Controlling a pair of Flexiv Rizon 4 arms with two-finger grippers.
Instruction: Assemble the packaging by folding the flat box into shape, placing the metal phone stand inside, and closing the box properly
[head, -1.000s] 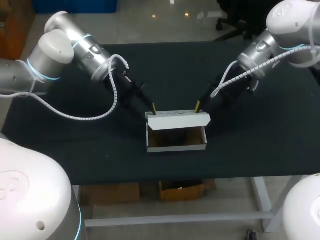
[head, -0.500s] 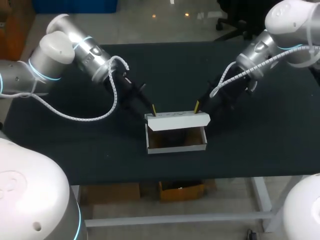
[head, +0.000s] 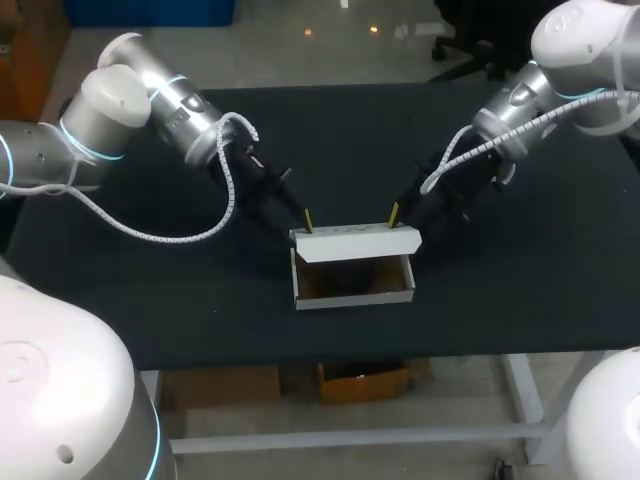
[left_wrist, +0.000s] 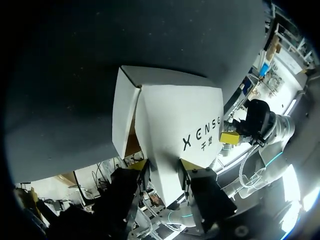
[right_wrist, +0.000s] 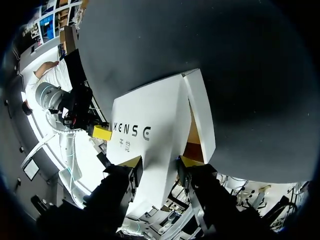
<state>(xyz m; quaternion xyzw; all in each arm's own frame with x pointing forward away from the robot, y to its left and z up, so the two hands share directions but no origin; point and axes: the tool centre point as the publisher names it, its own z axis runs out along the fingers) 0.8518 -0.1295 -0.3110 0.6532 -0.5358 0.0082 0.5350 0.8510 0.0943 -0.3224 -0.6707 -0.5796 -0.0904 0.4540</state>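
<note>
Barely a twitch this last second: left claw (left_wrist: 164, 163) and right claw (right_wrist: 159, 161) each pinch the lid (head: 355, 241), box (head: 352, 292) sitting mid-counter (head: 200, 300) near the front edge, so closing looks stalled half-shut.

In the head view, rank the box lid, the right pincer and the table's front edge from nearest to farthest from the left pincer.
From the left pincer:
1. Box lid, right at its tip.
2. Right pincer, across at the lid's other end.
3. Table's front edge, farthest, toward the camera.
</note>
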